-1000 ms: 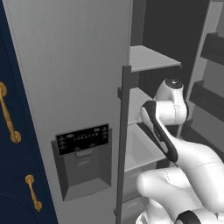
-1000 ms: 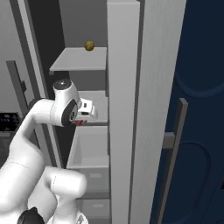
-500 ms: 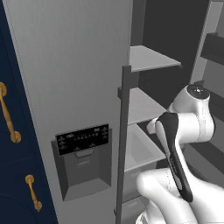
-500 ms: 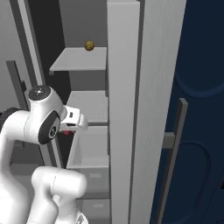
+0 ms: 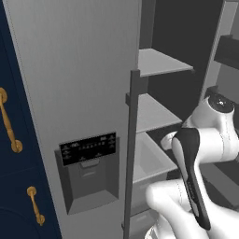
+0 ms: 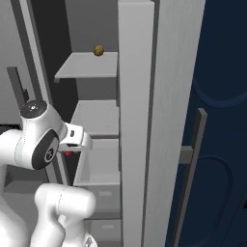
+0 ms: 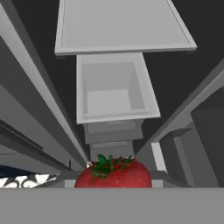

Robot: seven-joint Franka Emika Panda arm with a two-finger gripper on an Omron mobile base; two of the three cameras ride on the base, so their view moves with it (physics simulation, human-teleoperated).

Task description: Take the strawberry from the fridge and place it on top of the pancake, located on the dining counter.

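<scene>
The tall grey two-door fridge (image 5: 70, 93) stands with its right side open, pale shelves (image 6: 91, 65) stacked inside above an empty grey drawer bin (image 7: 111, 89). A black dispenser panel (image 5: 87, 148) sits on the closed left door, next to navy cabinets with brass handles (image 5: 9, 121). The white arm is bent in front of the open compartment, its gripper (image 6: 67, 153) just outside the shelves and clamped on the small dark-red strawberry (image 7: 114, 173) with its green leafy cap; in the right base view a speck of red shows just under the hand. In the hand view the berry sits low, with the drawer bin and a shelf beyond it. A small brownish round thing (image 6: 98, 50) rests at the back of the top shelf
</scene>
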